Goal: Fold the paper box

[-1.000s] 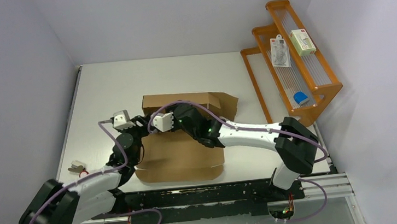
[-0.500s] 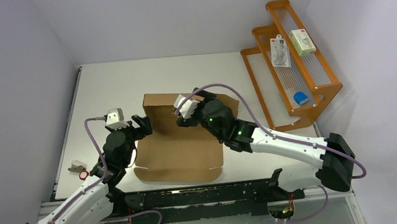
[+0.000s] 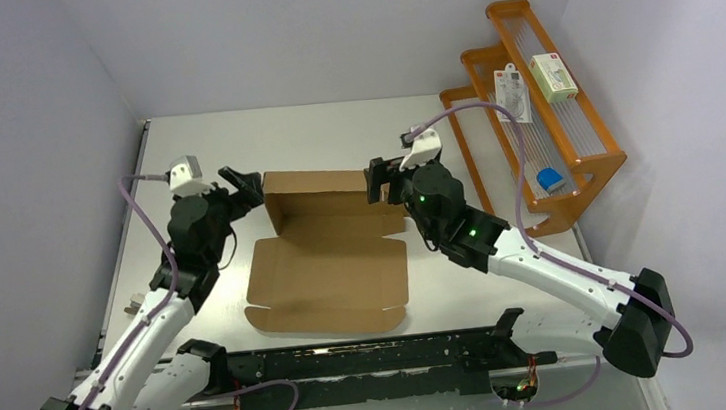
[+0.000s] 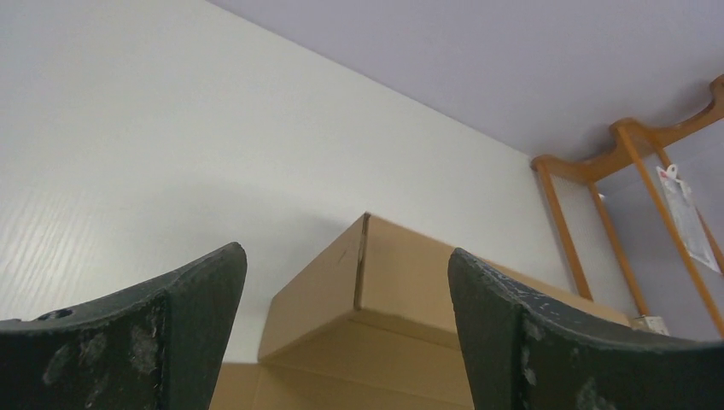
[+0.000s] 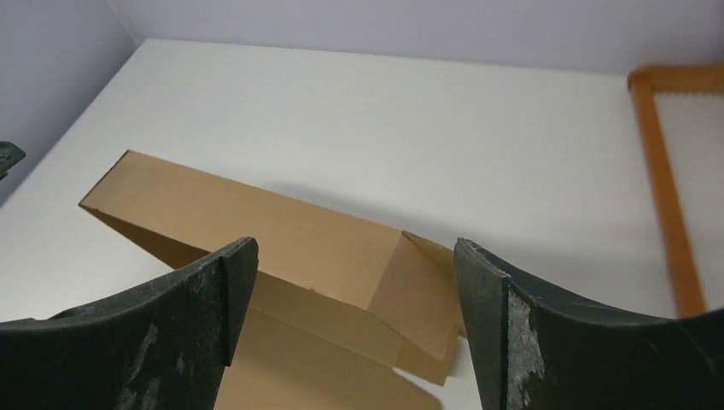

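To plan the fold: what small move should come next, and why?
Probably move the left end effector to the left end of the box's upright rear wall to grip it. It and the right end effector hang open beside the upright rear wall, holding nothing.

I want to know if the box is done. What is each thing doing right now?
paper box: half folded, back wall up, front flap flat.
left gripper: open, empty.
right gripper: open, empty.
orange rack: upright, holding small packages.
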You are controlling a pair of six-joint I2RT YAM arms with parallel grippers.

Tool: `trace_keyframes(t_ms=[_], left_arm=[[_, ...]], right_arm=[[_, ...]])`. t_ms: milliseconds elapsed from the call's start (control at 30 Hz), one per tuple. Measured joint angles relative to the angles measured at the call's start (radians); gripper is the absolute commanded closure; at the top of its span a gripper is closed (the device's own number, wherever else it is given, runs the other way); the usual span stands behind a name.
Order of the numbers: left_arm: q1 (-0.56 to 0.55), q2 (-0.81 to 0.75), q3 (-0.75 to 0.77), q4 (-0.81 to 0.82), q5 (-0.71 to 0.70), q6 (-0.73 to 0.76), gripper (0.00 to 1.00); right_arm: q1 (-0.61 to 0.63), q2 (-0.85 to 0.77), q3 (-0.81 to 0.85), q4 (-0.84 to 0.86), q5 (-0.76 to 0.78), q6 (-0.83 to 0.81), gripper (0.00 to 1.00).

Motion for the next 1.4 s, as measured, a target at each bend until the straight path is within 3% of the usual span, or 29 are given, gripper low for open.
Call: trace_keyframes(t_ms=[300,933,1400], left_arm=[[0.115,0.193,0.114,-0.019,0.215,-0.028,0.11],[0.154,0.414,0.142,0.064,0.553,-0.069,0.27],[0.160,0.311,0.085,0.047,0.613,-0.087,0.29]], right_arm=[[-0.061,0.038,-0.004,-0.087,0.003,0.303,0.14],[-0.099,0.166,-0.063,-0.030,-0.074,0.499,0.32],[-0.121,0.179,-0.106,0.107,-0.168,0.545,0.42]])
